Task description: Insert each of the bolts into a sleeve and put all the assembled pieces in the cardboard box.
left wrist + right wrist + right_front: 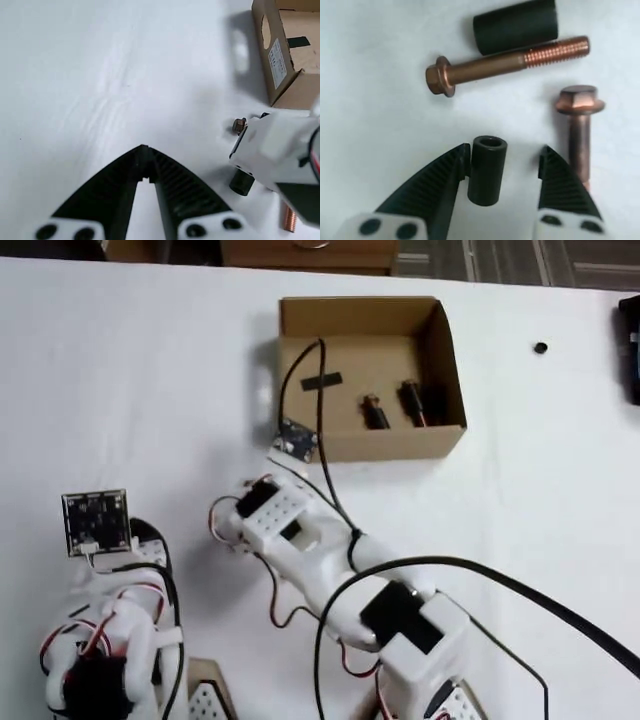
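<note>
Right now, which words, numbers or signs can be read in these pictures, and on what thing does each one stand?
White label on the outer wall of the cardboard box: it has printed lines, but they are too small and blurred to read.
No other text, number or sign can be read in any view.

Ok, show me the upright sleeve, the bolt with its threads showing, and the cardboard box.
upright sleeve [487, 172], right wrist view, middle of its side wall.
threaded bolt [485, 70], right wrist view, on its smooth shank.
cardboard box [390, 443], high view, on its outer near wall.
</note>
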Tool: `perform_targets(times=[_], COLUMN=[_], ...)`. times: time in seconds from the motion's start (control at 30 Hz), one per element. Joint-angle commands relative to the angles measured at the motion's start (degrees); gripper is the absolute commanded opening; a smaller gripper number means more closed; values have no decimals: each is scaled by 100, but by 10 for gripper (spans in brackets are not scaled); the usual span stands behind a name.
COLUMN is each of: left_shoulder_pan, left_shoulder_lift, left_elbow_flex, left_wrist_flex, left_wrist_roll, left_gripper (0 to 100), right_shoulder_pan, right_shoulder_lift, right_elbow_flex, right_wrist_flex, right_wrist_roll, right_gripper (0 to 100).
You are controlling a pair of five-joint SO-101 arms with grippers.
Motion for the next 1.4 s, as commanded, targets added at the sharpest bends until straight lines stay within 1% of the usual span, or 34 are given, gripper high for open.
perform_targets(times=[0.0,0.27,0.37,0.47,0.63,0.77,0.97,1.2,1.37], left_shoulder_pan=[9,9,9,9,9,9,9,9,9], left_shoulder_lift=[-9,-9,-9,-9,-9,-9,-9,-9,-9], left_elbow_flex=[-233,-242,-242,-242,-242,-242,-242,-251,-251], left_wrist_flex=[0,0,9,26,26,26,18,18,9], left_wrist_roll=[-9,-9,-9,-9,-9,-9,-9,-9,-9], left_gripper=[23,23,23,23,23,23,23,23,23], right_shoulder_pan=[-409,-435,-523,-655,-875,-1147,-1182,-1051,-1051], right_shoulder_lift=[154,778,1086,1332,1560,1604,1745,1921,1930], right_elbow_flex=[-387,-1275,-1705,-2101,-2514,-2778,-2760,-2910,-2910], right_wrist_flex=[101,866,1305,1534,1613,1895,1912,1991,1982], right_wrist_roll=[70,158,167,167,167,132,132,132,132], right_gripper=[170,170,170,170,170,167,165,57,54])
